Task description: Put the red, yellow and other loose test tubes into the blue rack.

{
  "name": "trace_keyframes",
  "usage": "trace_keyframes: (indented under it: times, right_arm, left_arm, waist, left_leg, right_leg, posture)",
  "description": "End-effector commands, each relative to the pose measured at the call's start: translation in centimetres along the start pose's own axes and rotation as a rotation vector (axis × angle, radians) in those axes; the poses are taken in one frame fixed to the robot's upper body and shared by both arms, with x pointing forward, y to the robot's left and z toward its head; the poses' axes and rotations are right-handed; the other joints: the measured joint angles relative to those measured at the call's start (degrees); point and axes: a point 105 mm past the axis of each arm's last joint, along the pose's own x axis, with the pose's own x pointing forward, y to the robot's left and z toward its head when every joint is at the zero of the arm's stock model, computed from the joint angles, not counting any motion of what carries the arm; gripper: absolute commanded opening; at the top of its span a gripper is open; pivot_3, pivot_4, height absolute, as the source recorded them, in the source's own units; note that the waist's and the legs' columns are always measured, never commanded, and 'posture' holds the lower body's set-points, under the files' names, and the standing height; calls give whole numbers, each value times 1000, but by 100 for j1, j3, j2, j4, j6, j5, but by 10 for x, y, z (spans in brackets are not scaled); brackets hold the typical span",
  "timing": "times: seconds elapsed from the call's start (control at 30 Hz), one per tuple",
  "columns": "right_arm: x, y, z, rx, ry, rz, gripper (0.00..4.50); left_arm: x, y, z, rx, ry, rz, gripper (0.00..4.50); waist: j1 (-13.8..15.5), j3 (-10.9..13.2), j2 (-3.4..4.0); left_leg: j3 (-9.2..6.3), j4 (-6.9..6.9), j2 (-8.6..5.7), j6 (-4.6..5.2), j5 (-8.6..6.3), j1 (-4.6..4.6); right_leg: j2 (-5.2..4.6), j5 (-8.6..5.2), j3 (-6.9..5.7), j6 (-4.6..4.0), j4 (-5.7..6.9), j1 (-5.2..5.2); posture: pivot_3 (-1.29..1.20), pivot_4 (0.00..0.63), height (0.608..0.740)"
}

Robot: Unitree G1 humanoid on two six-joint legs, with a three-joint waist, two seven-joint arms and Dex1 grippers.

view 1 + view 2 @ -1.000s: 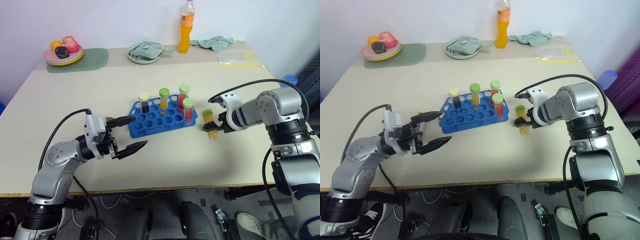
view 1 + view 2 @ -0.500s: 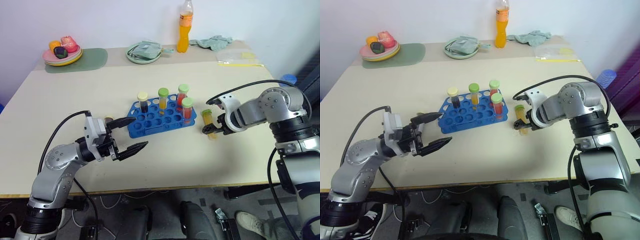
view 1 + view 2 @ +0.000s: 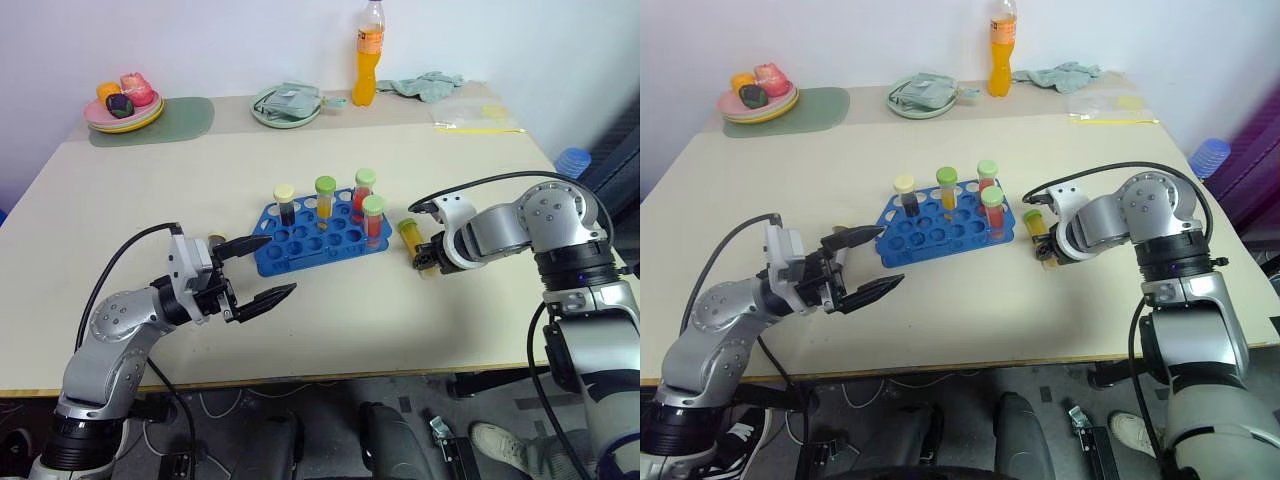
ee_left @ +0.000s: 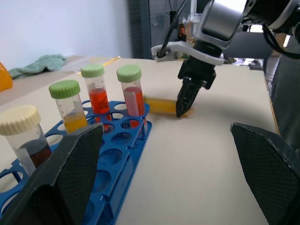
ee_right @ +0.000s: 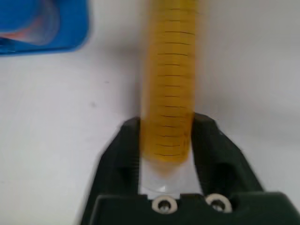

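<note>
The blue rack [image 3: 318, 238] lies mid-table, and several capped test tubes [image 3: 326, 197] stand upright in its holes. Just right of the rack, a yellow test tube [image 3: 411, 238] with a green cap lies flat on the table. My right gripper [image 3: 426, 263] points down and is shut on the lower end of that tube; the right wrist view shows the yellow tube [image 5: 168, 84] pinched between the two fingers. My left gripper [image 3: 279, 264] hovers open and empty near the rack's front left corner. The left wrist view looks across the rack [image 4: 117, 159] to the right gripper [image 4: 183, 107].
Along the table's far edge stand an orange drink bottle [image 3: 367, 62], a green plate with a cloth [image 3: 289, 104], a plate of fruit [image 3: 126, 104] on a green mat [image 3: 180, 116], a crumpled cloth [image 3: 428, 84] and a plastic bag [image 3: 478, 115].
My right gripper has closed on the lying yellow tube, and its wrist has rolled. The left arm and the tubes in the rack are unchanged.
</note>
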Motion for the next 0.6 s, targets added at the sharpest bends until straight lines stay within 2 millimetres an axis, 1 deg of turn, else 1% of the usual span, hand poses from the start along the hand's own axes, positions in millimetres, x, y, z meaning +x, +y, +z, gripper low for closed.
trace_keyframes:
  times: [0.03,0.1,0.17,0.23,0.27,0.3,0.33,0.37,0.4,0.43,0.5,0.53,0.57,0.6]
  right_arm:
    - [-7,-4,9,25,-44,-16,908]
    - [-20,-9,28,56,-171,-50,908]
    - [-32,-26,44,101,-325,-138,908]
    - [-46,-29,58,101,-504,-152,908]
    - [-53,-27,65,90,-618,-146,908]
    - [-60,-21,71,79,-744,-104,908]
    - [-66,-8,73,36,-850,-40,908]
    - [-70,0,72,1,-916,8,908]
    - [-72,3,68,41,-975,34,908]
    - [-79,5,66,72,-1076,53,908]
    - [-104,20,61,-25,-1317,85,908]
    - [-113,30,58,-87,-1406,96,908]
    - [-119,39,55,-120,-1467,107,908]
    - [-121,47,52,-118,-1508,137,908]
  left_arm:
    - [0,0,11,53,-20,-6,4500]
    - [0,1,12,55,-22,-4,4500]
    - [-1,1,13,56,-24,-1,4500]
    - [-1,3,13,56,-23,4,4500]
    - [-1,3,13,58,-23,4,4500]
    - [-1,4,13,60,-22,3,4500]
    - [0,5,13,59,-25,4,4500]
    - [0,5,13,57,-27,4,4500]
    - [1,6,13,59,-27,2,4500]
    - [2,6,13,59,-29,0,4500]
    - [2,8,13,66,-21,-9,4500]
    - [2,9,13,68,-22,-10,4500]
    - [2,10,13,64,-25,-5,4500]
    - [2,11,14,69,-21,-6,4500]
  waist:
    - [6,1,1]
    - [13,1,2]
    - [21,3,5]
    - [35,2,4]
    - [40,2,4]
    - [36,2,4]
    - [39,1,2]
    - [26,1,2]
    - [19,1,3]
    - [0,1,2]
    - [5,2,6]
    - [5,4,10]
    - [-5,5,11]
    - [-19,5,11]
  left_leg:
    - [0,1,0,0,0,0]
    - [0,0,0,0,0,-1]
    - [0,0,-1,0,0,-5]
    - [-1,-1,-2,0,0,-8]
    - [-2,-1,-3,1,0,-9]
    - [-4,-1,-3,1,-1,-10]
    - [-2,1,-3,2,-1,-10]
    - [-3,-1,-3,2,-1,-10]
    - [-1,-1,-3,2,-1,-9]
    - [-1,-1,-3,2,-1,-9]
    - [1,0,1,0,0,-6]
    - [0,0,1,-1,1,-5]
    - [2,1,0,-3,2,-5]
    - [4,2,-1,-3,2,-3]
  right_leg:
    - [0,0,0,0,0,0]
    - [0,0,-1,0,1,-1]
    - [0,0,-1,0,1,-5]
    - [0,0,-2,1,0,-8]
    - [0,0,-3,1,-1,-8]
    - [0,0,-5,2,-3,-7]
    - [0,0,-5,2,-3,-7]
    - [0,0,-6,3,-4,-6]
    - [1,0,-6,4,-4,-5]
    - [1,0,-5,4,0,-7]
    - [4,0,-1,4,7,-9]
    - [5,0,-1,4,9,-10]
    - [4,0,0,4,9,-10]
    - [4,0,1,4,11,-10]
  posture:
    - [0,150,740]
    - [0,150,740]
    - [0,150,740]
    - [0,150,740]
    - [0,150,740]
    - [0,150,740]
    - [0,150,740]
    - [0,150,740]
    - [0,150,740]
    - [0,150,740]
    - [0,150,740]
    - [0,150,740]
    - [0,150,740]
    - [0,150,740]
